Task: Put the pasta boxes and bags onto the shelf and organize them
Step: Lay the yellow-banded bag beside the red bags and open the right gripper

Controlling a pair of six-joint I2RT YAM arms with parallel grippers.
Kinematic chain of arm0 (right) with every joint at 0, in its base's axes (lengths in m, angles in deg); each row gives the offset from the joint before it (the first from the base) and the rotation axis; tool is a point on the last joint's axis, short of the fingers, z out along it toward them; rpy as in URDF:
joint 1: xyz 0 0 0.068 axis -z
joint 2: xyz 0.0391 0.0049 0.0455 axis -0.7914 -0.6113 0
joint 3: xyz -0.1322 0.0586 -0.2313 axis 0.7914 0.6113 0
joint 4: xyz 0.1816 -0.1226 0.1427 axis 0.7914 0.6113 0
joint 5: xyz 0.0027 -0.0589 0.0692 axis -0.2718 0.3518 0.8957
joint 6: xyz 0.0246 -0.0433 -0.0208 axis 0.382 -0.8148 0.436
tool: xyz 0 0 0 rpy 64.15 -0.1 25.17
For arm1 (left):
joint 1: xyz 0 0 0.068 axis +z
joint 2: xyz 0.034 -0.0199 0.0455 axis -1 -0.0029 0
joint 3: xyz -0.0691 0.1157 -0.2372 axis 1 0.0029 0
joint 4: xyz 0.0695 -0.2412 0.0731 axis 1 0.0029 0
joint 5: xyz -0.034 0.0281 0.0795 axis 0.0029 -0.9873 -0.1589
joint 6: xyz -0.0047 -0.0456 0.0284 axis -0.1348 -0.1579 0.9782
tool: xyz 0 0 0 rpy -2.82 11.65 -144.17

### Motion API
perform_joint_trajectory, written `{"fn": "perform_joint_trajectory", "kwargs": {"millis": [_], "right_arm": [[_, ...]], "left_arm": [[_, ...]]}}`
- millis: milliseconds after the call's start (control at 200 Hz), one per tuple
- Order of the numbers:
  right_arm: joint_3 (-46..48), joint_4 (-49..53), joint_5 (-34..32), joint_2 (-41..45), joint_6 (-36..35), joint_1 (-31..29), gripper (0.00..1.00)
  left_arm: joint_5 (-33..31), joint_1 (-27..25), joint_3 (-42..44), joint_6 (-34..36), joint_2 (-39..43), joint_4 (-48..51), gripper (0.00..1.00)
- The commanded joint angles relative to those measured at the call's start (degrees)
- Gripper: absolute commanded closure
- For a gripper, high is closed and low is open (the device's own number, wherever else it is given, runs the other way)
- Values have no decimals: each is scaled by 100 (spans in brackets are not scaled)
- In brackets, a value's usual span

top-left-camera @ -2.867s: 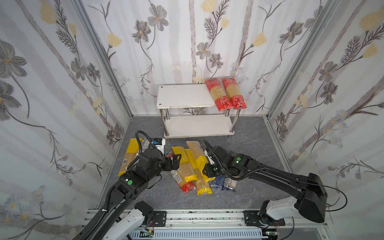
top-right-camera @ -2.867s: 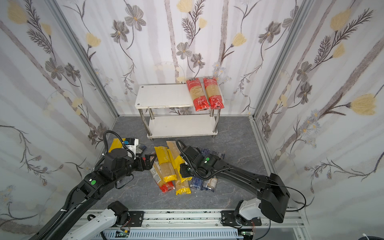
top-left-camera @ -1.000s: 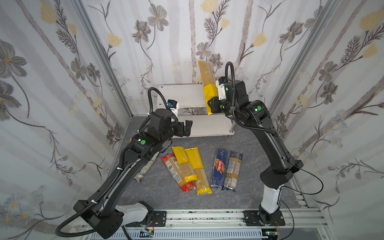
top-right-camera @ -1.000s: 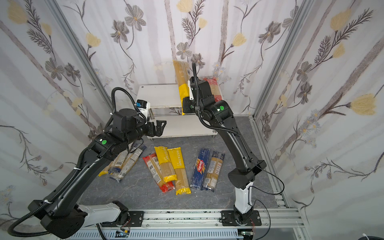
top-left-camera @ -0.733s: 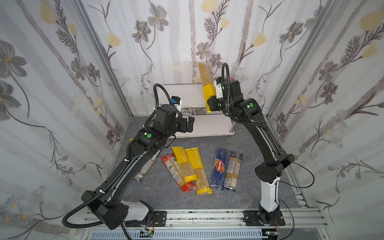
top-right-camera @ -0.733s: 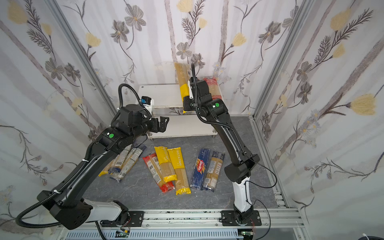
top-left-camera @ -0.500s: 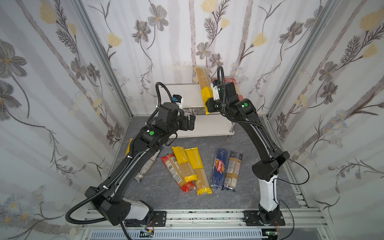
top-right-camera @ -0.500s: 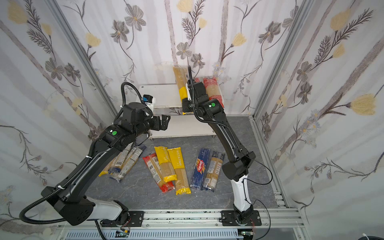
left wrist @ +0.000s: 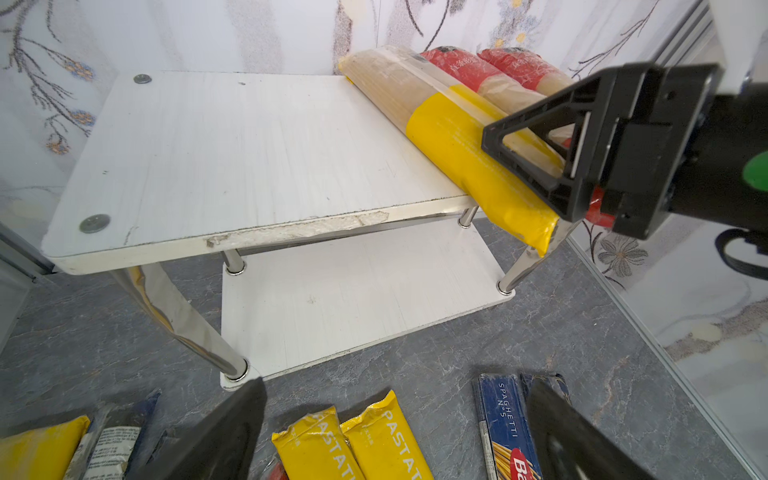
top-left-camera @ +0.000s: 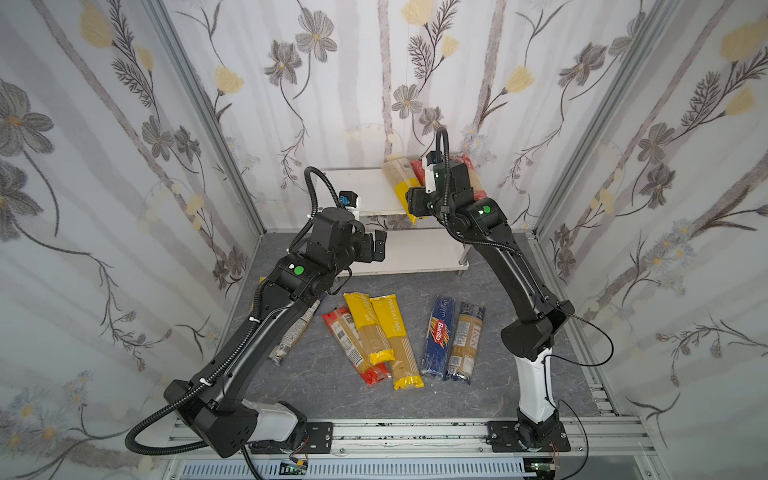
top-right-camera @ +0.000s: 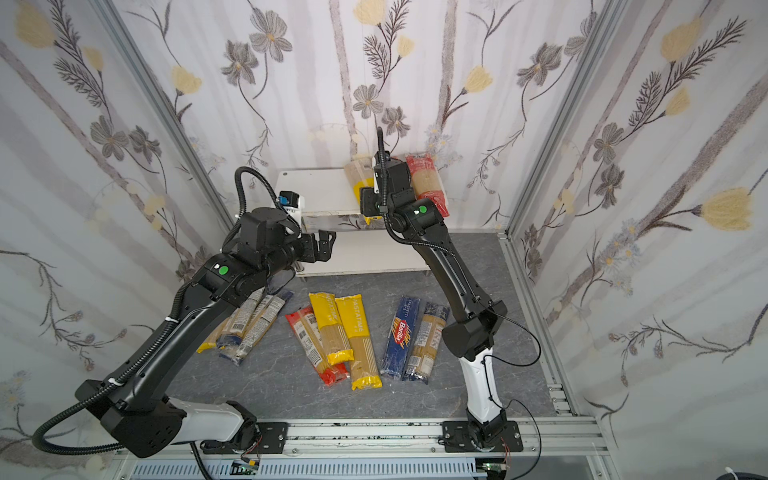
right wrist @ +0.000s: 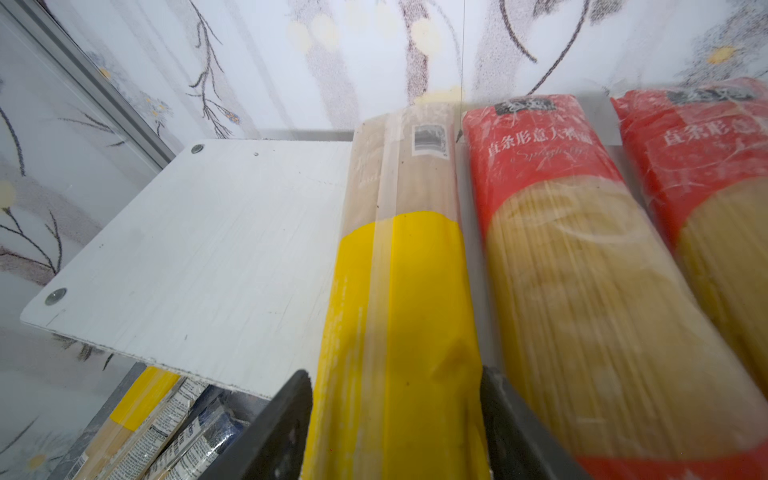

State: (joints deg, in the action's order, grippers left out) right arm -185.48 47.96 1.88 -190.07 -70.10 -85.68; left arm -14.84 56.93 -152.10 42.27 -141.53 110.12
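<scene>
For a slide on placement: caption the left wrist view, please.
The right gripper straddles a yellow-ended spaghetti bag lying on the top board of the shelf, beside two red-ended bags.

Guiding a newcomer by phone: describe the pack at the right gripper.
Look at the white shelf against the back wall. Three packs lie on its top board; yours is the leftmost, the yellow-banded pack, beside two red packs.

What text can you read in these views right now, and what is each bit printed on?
"Barilla": dark-blue box on the floor.
"SPAGHETTI N°5": same box, left wrist view.
"PASTATIME": yellow bag on the floor.
"直条形意大利面": red bag on the shelf; script beneath it blurred.
Barcode stickers and fine print elsewhere: too small to read.
</scene>
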Motion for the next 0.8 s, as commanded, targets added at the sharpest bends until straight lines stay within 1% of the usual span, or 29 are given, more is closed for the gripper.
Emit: {"fn": "perform_joint_trajectory", "kwargs": {"millis": [0, 230, 355, 480, 604, 699, 724, 739, 759, 799], "right_arm": [[-33, -360, -149, 100, -72, -32, 27], [-36, -256, 24, 548, -85, -68, 19], [-34, -109, 25, 971, -60, -95, 13], [-15, 182, -97, 1428, -88, -93, 11], [105, 739, -349, 1838, -124, -107, 9], [734, 1054, -728, 2329, -83, -164, 6], [1098, 1075, -888, 2540, -47, -204, 4], [1220, 1076, -938, 2628, -35, -225, 4], [1529, 1064, -1084, 2824, 28, -270, 1], [2048, 1029, -1282, 3153, 137, -332, 0]], "left_arm": [[-117, 2, 69, -70, 133, -4, 0], [-102, 0, 296, -287, 352, 4, 0], [-101, 0, 429, -370, 495, -4, 0], [-166, 0, 467, -311, 524, -7, 0], [-104, -1, 466, -399, 525, -10, 0], [124, 2, 652, -572, 523, -32, 0], [171, -13, 731, -620, 525, -49, 0], [191, -11, 793, -651, 659, -58, 0], [205, -18, 862, -694, 711, -72, 0], [199, -30, 1050, -780, 788, -98, 0]]}}
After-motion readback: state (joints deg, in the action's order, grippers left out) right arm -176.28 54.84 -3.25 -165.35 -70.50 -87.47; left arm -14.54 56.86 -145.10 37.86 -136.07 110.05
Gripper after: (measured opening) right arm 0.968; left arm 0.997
